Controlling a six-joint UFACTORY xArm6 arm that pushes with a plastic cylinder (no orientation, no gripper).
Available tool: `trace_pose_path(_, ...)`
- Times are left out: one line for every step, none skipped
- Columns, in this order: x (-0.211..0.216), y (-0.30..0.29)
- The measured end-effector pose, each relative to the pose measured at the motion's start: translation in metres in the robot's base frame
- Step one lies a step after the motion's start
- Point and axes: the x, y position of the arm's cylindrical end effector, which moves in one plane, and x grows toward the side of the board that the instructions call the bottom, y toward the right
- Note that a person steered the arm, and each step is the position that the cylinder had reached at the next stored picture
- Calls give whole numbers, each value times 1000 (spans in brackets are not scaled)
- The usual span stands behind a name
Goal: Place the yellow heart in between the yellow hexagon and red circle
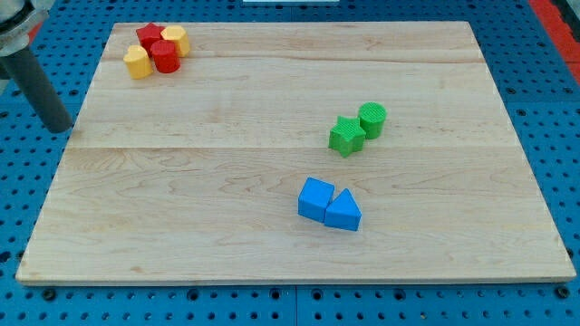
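1. Claw state: none on this arm, only a dark rod, so no open or closed state can be told. My tip (60, 128) sits off the counter's (272, 181) far-left edge, well apart from every block.
2. Far left: yellow heart (137, 62) touches the red circle (165, 56); yellow hexagon (176, 40) and another red block (149, 36) crowd behind.
3. Right of centre: green star (346, 136) against green cylinder (372, 119).
4. Nearer: blue cube (315, 198) touching blue triangle (343, 211).
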Motion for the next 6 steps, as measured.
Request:
trace_pose_path(-64, 0)
trace_pose_path(-95, 29)
trace_pose_path(-103, 71)
trace_pose_path(-125, 83)
trace_pose_path(-145, 87)
trace_pose_path(-150, 101)
